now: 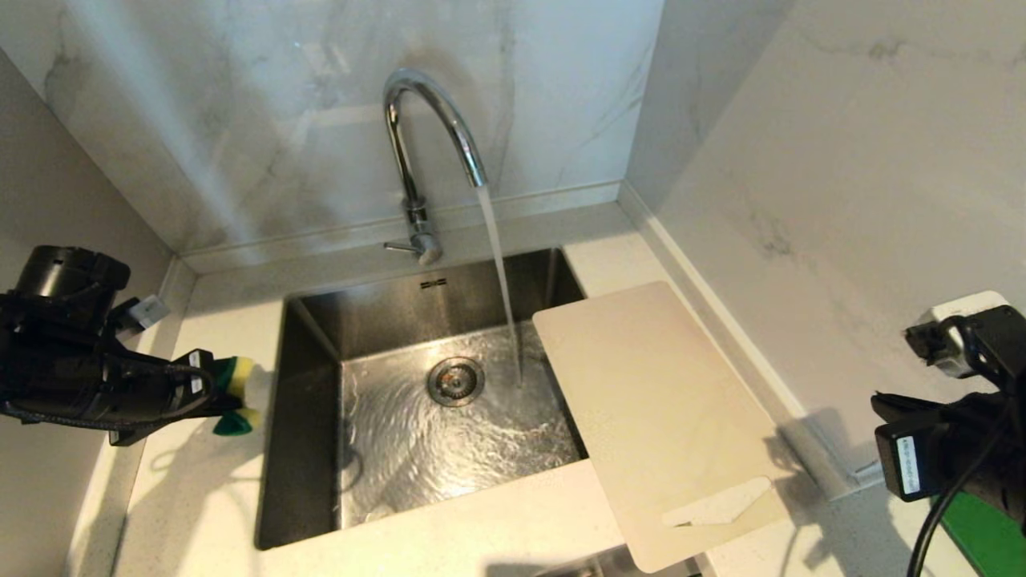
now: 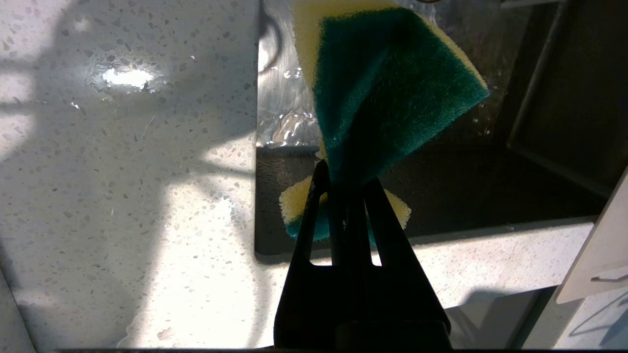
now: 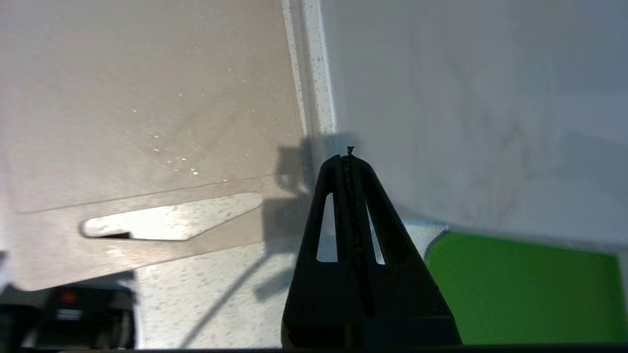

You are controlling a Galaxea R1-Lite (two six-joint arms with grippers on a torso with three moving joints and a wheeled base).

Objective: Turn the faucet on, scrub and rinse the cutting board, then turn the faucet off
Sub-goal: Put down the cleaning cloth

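- The faucet (image 1: 425, 152) stands behind the sink (image 1: 309, 336), and I see water running from its spout down to the sink floor, landing just beside the drain (image 1: 455, 381).
- The faucet's thin lever (image 1: 398, 247) sticks out sideways at its base, toward the left arm's side.
- The board (image 1: 653, 417) lies flat on the counter (image 1: 449, 533) at the sink's right side; one long edge overhangs the sink's right rim, and the stream falls just clear of that edge.
- The board's handle cutout (image 1: 716, 506) is at the end farthest from the faucet, and that end juts a little past the counter's front edge.
- In the right wrist view I see small droplets on the board (image 3: 147, 108), near the cutout (image 3: 171, 223).
- My left gripper (image 2: 346, 184) hangs over the counter at the sink's left rim, its fingers pinched tight on a green-and-yellow sponge (image 2: 387, 88) that bulges out either side of them.
- From the head view the sponge (image 1: 238, 383) sits just left of the sink's edge, above the counter.
- My right gripper (image 3: 349, 159) is to the right of the board, by the side wall (image 3: 466, 108), fingers pressed fully together and holding nothing.
- A bright green flat thing (image 3: 520, 289) lies on the counter beyond the board's right side; I think it is a mat or second board, but too little shows to say.
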